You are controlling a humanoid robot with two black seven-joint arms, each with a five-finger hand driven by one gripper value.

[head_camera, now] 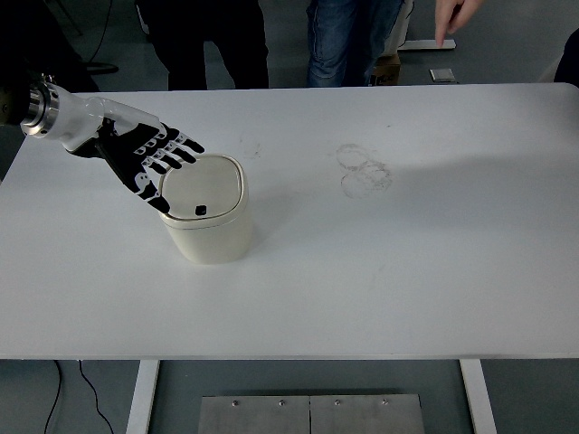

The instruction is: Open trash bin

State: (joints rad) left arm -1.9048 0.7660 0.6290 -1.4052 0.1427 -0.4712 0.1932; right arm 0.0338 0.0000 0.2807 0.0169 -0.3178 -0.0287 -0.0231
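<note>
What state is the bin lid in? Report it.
Shut. The lid lies flat and flush in the trash bin rim with no gap showing, and the left hand reaches its left edge with fingers spread.
</note>
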